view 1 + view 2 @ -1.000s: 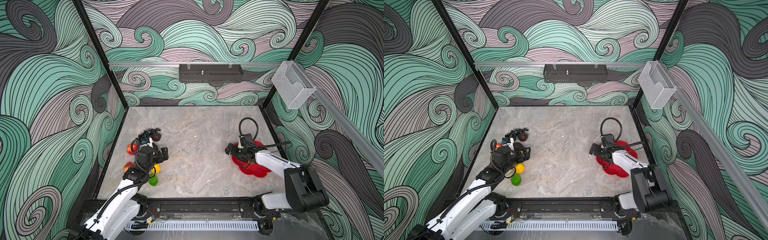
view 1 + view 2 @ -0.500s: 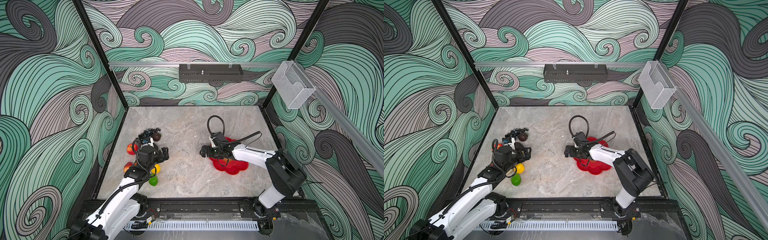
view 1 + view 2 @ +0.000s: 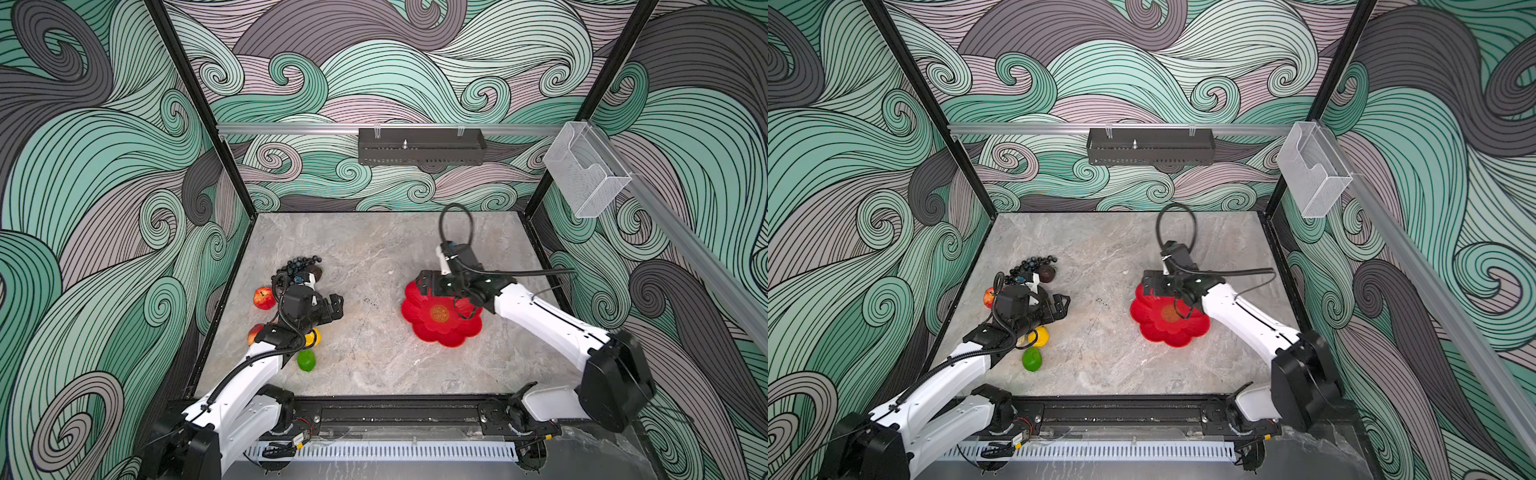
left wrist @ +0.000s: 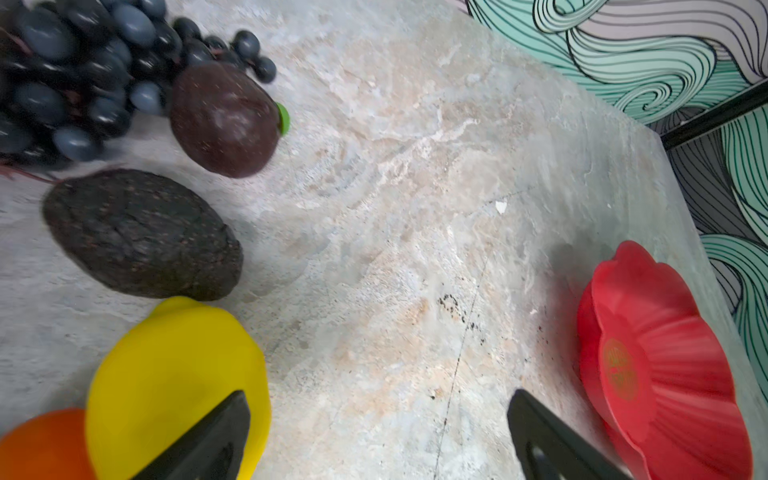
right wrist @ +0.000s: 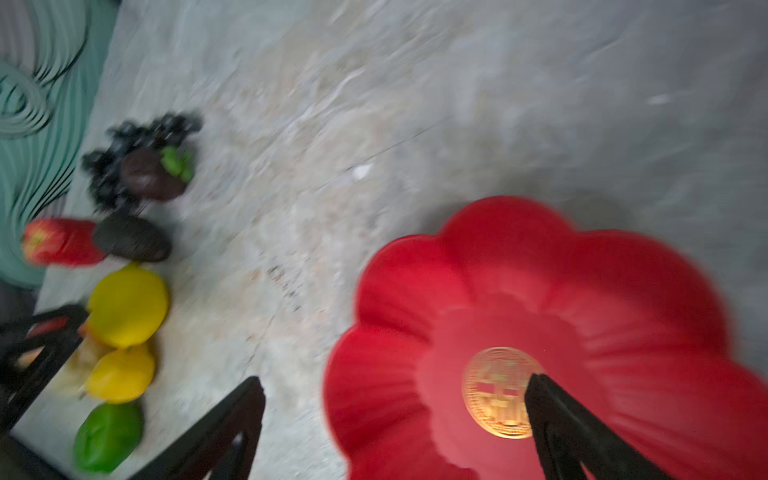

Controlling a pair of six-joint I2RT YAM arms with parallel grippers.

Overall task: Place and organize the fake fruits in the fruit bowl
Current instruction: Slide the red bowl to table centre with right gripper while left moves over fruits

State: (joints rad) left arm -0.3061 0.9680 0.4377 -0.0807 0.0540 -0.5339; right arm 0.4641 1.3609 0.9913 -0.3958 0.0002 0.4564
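While nothing lies in the fruit bowl [image 3: 446, 341] yet, the task looks to be at its opening step: every fruit sits on the marble tabletop [image 3: 374, 365], well apart from the dish.

Nearest the front edge on the left is the green lime [image 3: 306, 360]. Just behind it are a yellow lemon [image 4: 174, 374], a second lemon [image 5: 120, 374] and an orange [image 4: 41, 444], crowded together under the left arm. The left gripper [image 4: 378, 397] hovers over that cluster, its jaws spread wide with only bare table between them and one finger just beside the yellow lemon.

Farther back lie the dark avocado [image 4: 141, 235] and the red apple [image 3: 264, 298]. Then comes a maroon fruit [image 4: 224, 120] with a green tab, resting against the blue-black grape bunch [image 3: 301, 264], the farthest of all.

On the right, at middle depth, the red scalloped bowl rests on the table with its gold emblem [image 5: 500, 392] uncovered. The right gripper [image 5: 395, 380] is lifting away well above its far rim, released and grasping nothing. Both fingers are clear of the rim.

Next, the left gripper probably needs to drop onto the yellow lemon, close squarely across its rounded sides and carry it across to the bowl.
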